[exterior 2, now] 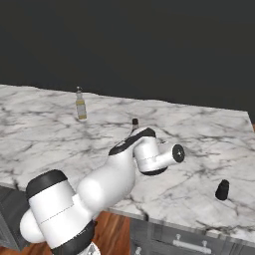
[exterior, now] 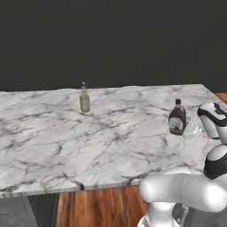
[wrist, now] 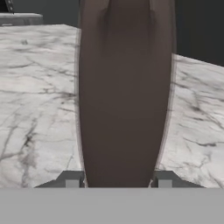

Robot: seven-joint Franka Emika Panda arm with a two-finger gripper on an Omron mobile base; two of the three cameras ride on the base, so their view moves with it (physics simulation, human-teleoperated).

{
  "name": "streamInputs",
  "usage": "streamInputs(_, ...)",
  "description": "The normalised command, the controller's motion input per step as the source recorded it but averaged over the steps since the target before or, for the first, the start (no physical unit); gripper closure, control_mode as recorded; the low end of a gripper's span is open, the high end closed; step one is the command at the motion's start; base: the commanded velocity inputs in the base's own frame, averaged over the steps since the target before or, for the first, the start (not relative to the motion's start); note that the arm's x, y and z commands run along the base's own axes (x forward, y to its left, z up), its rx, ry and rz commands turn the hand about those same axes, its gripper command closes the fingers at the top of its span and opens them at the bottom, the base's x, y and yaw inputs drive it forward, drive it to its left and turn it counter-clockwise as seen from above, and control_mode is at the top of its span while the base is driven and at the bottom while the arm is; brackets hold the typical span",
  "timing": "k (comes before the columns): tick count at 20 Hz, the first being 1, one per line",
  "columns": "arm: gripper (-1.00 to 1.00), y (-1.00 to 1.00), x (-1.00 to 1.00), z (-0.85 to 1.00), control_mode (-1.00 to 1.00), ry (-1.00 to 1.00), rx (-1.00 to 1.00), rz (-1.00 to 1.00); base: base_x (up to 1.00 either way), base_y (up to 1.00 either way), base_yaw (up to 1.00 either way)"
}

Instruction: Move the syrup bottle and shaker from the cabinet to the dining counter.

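Note:
The syrup bottle stands upright on the dining counter near its right end. Its dark brown body rises between my fingertips in the hand view, both pads against its sides. My gripper reaches in from the right and is shut on the bottle low down. From the right base view my arm covers most of it, leaving the dark cap showing. The small black shaker stands on the counter near its front right edge. The cabinet is out of view.
A slim yellowish-green bottle stands toward the back left of the marble top. Behind the counter is a dark wall. Grey drawers sit below its front edge, with wooden floor beneath.

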Motion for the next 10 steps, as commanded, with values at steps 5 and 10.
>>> streamInputs(5,1.00,0.00,0.00,-0.39,-1.00,0.00,0.00,0.00,0.00,0.00,0.00)
streamInputs(10,1.00,0.00,0.00,-0.34,-1.00,0.00,0.00,0.00,0.00,0.00,0.00)
